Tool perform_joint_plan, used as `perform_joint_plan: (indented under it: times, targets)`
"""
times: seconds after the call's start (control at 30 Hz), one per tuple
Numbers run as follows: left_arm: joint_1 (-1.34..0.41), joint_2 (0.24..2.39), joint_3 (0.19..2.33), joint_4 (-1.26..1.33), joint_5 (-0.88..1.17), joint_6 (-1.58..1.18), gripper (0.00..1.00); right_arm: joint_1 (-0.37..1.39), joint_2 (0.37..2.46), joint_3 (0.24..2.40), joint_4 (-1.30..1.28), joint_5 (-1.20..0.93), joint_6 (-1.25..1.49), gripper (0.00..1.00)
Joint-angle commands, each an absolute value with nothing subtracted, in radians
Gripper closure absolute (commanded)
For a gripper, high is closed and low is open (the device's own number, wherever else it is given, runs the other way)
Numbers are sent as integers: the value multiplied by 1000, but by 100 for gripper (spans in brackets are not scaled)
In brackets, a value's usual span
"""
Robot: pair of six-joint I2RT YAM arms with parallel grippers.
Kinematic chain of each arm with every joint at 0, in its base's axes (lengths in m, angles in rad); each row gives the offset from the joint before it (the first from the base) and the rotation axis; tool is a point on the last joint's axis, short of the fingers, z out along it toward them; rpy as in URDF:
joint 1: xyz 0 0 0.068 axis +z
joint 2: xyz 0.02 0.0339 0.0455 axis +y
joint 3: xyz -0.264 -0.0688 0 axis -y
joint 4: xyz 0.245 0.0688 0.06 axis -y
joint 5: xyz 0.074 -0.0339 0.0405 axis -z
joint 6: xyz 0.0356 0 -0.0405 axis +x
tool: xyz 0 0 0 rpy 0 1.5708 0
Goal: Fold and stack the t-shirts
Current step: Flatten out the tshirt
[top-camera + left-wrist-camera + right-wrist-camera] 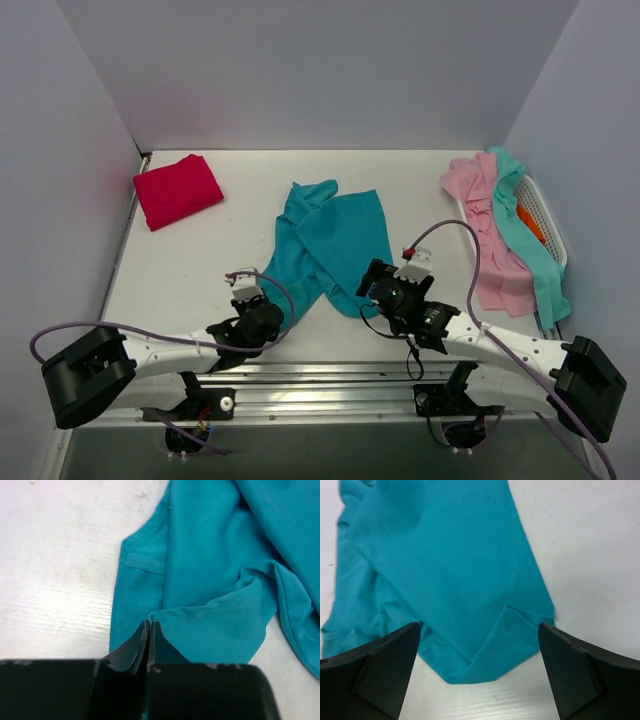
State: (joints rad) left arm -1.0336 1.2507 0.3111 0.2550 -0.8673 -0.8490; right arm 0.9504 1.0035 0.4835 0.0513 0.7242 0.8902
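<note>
Between the two grippers, the teal shirt [335, 245] lies crumpled on the table [200, 270]. The left gripper [149, 630], its arm stretched low, is pinched onto the shirt's near hem. The right gripper [478, 630] hovers spread wide over the shirt's near corner. Beyond the left gripper lies a folded red shirt [177, 190].

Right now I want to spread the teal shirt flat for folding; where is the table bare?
Bare table lies between the red t-shirt and the teal t-shirt, with another gap before the pink t-shirt. Crowded: the right side, where shirts drape the basket.
</note>
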Motion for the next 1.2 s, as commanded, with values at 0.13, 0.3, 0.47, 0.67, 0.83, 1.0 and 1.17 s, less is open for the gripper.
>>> perform_joint_plan:
  times: [0.13, 0.3, 0.47, 0.67, 0.83, 1.0, 1.17]
  targets:
    - [-1016, 1085, 287, 117, -951, -947, 98, 773, 1227, 411, 227, 522, 919, 3]
    - [-1011, 1097, 288, 118, -936, -946, 98, 773, 1322, 419, 290, 485, 919, 6]
    - [-1012, 1117, 296, 120, -936, -946, 98, 776, 1348, 446, 298, 477, 908, 9]
    - [-1012, 1123, 296, 135, -933, -937, 98, 779, 1344, 459, 288, 482, 900, 28]
    - [-1012, 1117, 291, 140, -928, -931, 98, 779, 1367, 465, 282, 480, 900, 93]
    - [-1012, 1124, 291, 153, -928, -923, 98, 790, 1385, 485, 239, 494, 914, 100]
    - [-1012, 1131, 299, 150, -930, -916, 98, 830, 1323, 518, 114, 543, 934, 100]
